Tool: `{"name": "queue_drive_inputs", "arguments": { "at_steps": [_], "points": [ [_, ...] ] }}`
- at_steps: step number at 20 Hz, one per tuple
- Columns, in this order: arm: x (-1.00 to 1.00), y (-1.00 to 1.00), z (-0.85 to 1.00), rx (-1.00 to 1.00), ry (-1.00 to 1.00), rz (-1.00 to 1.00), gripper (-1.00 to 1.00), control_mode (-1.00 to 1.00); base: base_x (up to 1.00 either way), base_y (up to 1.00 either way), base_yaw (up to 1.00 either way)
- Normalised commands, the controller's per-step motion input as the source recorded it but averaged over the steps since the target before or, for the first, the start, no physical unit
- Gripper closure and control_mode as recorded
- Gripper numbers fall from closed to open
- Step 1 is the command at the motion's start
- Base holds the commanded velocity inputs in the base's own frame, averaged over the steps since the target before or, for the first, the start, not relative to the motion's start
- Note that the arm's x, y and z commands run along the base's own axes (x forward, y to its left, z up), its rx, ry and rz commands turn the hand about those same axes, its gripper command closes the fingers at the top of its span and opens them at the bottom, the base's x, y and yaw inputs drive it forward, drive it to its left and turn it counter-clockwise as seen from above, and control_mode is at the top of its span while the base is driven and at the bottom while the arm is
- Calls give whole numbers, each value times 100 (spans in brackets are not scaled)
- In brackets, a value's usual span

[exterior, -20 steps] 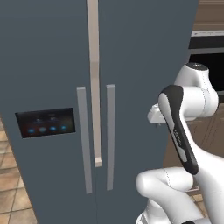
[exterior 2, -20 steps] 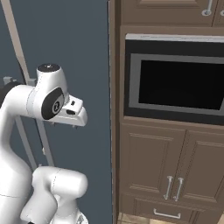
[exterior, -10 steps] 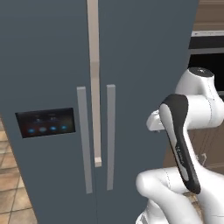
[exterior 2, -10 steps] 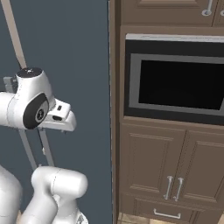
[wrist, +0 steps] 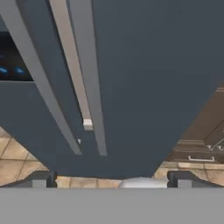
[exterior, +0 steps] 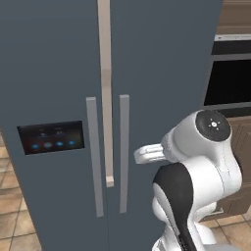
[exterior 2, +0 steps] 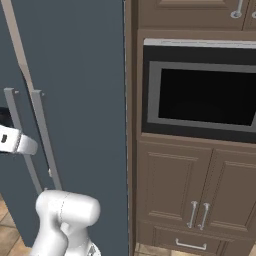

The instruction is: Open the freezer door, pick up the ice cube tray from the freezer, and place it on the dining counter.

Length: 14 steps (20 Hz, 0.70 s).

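Glossy white rounded arm [exterior: 206, 166], black band at six o'clock, grey round cap at twelve, dark fingertips [wrist: 41, 178].

A tan tiled floor [exterior: 12, 220] carries the slate-blue freezer [exterior: 162, 59], which stands upright on it. At the freezer's 3 o'clock, brown wood cabinets [exterior 2: 195, 190] also rise from the floor.

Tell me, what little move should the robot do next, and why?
Probably reach the pincer forward and left to the freezer door's long grey handle. The door is shut, the pincer is open and holds nothing, and it hangs short of the doors, nearer the wider door's handle.
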Motion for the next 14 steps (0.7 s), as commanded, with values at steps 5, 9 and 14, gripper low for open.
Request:
{"name": "queue_drive_inputs", "arguments": {
  "at_steps": [5, 9, 14],
  "points": [
    [0, 57, 2, 7, -60, -3, -100, -100, 0, 0, 0],
    [5, 39, -18, 9, -46, -2, -100, -100, 0, 0, 0],
    [9, 33, -59, 11, -37, 0, -100, -100, 0, 0, 0]
  ]
}}
